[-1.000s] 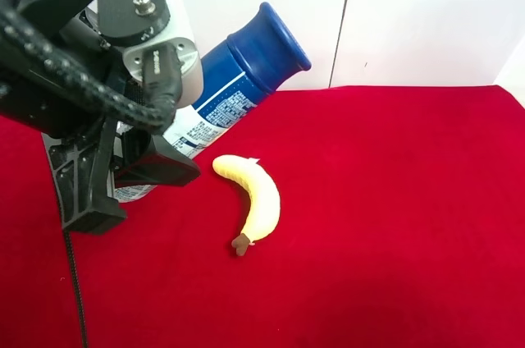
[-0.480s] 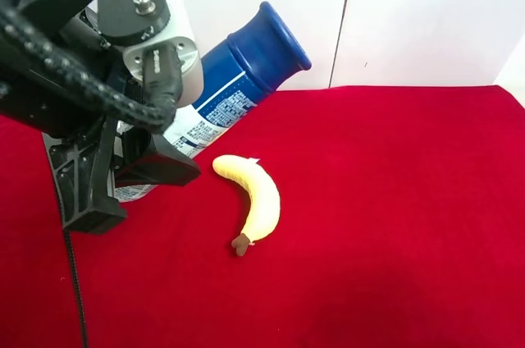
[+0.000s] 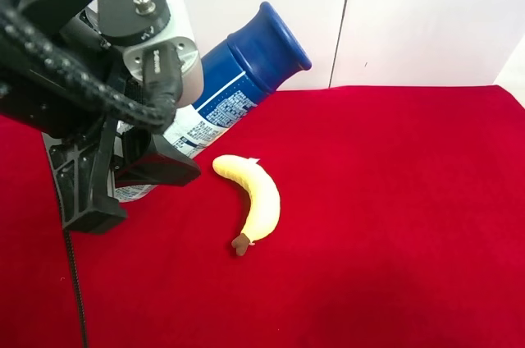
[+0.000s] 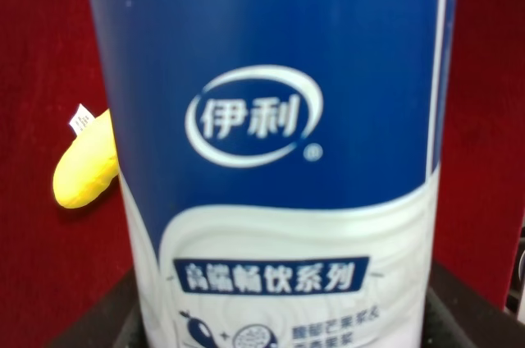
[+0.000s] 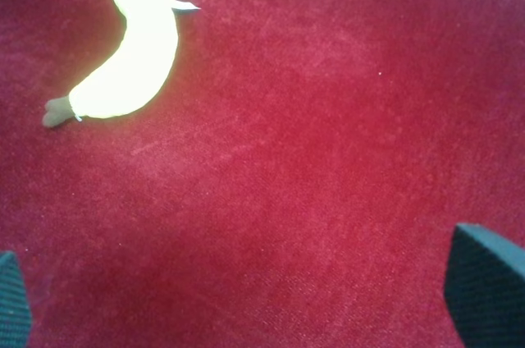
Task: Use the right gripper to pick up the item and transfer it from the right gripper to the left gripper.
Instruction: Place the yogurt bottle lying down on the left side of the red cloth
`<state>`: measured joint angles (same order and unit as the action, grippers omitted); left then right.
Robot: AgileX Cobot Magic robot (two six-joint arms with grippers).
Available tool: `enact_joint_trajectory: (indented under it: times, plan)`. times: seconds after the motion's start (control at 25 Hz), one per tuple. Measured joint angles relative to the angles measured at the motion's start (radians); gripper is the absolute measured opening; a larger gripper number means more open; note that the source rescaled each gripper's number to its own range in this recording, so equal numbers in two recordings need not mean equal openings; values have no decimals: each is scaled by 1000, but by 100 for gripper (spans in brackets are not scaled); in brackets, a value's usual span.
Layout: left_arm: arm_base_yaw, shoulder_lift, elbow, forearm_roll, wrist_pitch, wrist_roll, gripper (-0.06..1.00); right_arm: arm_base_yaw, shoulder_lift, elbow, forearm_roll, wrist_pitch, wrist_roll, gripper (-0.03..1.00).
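Red plush cloth (image 3: 394, 217) covered the table, with a white panelled wall (image 3: 426, 20) behind it. At the exterior high view's left, the left gripper (image 3: 123, 188) was clamped on the bottle (image 3: 225, 93), its bulky black fingers (image 3: 156, 169) closed on the lower part of the white body. Above the claw sat the white rounded housing (image 3: 184, 69) with its silver bolt (image 3: 145, 6), and a ribbed black cable (image 3: 74, 77) looped across the front of it.

The bottle was tilted — its wide dark-blue cap (image 3: 271, 40) pointed up and toward the wall, while its base was hidden behind the claw, so whether it touched the cloth could not be told. In the left wrist view the label filled almost the whole picture: a blue band with a white oval logo, then white below with a strip of printed characters, and dark finger pads at either side of the body.

A yellow banana (image 3: 256, 198) lay flat on the cloth just beside the claw and apart from it, curved, with its brown stem end nearer the camera.

The right gripper (image 5: 246, 299) appeared only in its own wrist view. Its two dark fingertips (image 5: 486, 286) stood far apart with nothing between them — only bare red cloth below, and the banana lying well off from both tips.
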<state>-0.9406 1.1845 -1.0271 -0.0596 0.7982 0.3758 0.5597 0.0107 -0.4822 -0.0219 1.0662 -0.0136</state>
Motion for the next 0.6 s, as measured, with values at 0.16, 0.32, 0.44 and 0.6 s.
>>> enact_joint_trajectory:
  times: [0.16,0.32,0.44,0.6]
  plan:
    - [0,0,0,0,0,0,6,12,-2,2,0,-1,0,100]
    - [0,0,0,0,0,0,6,-43,-12,3,0,-2,0,100]
    - [0,0,0,0,-1,0,6,-171,-12,3,0,-2,0,100]
    - [0,0,0,0,-11,0,6,-305,-12,3,0,-2,0,100]
